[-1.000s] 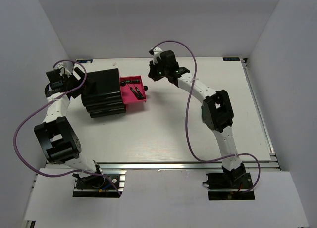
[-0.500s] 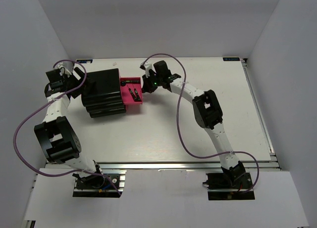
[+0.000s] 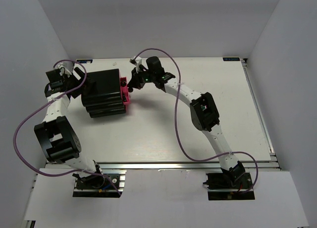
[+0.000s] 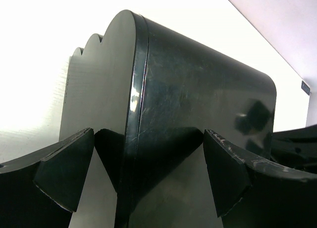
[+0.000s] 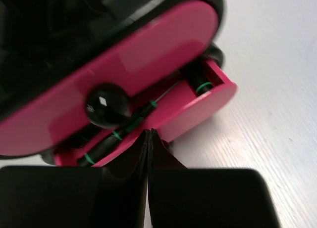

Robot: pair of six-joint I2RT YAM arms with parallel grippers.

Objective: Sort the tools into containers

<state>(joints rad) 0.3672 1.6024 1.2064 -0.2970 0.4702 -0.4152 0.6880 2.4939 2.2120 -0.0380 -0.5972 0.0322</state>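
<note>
The black drawer cabinet (image 3: 101, 92) stands at the back left of the table. A magenta-pink drawer (image 3: 126, 93) sticks out only a little from its right side. In the right wrist view, slim black-and-green screwdrivers (image 5: 124, 130) lie in this lower drawer (image 5: 203, 107), under a shut pink drawer front with a round black knob (image 5: 106, 105). My right gripper (image 5: 148, 135) is shut and empty, its tips against the lower drawer's front; it also shows in the top view (image 3: 131, 84). My left gripper (image 4: 143, 178) is open, its jaws either side of the cabinet's back edge (image 4: 133, 114). The bigger screwdriver and the wrench are out of view.
White walls enclose the table on the left, back and right. The right arm stretches across the table's middle toward the cabinet, its purple cable (image 3: 178, 129) looping above the tabletop. An aluminium rail (image 3: 163, 164) runs along the near edge.
My right gripper has moved left against the pink drawer's front, and the drawer has slid from wide open to nearly shut. The left arm has not moved.
</note>
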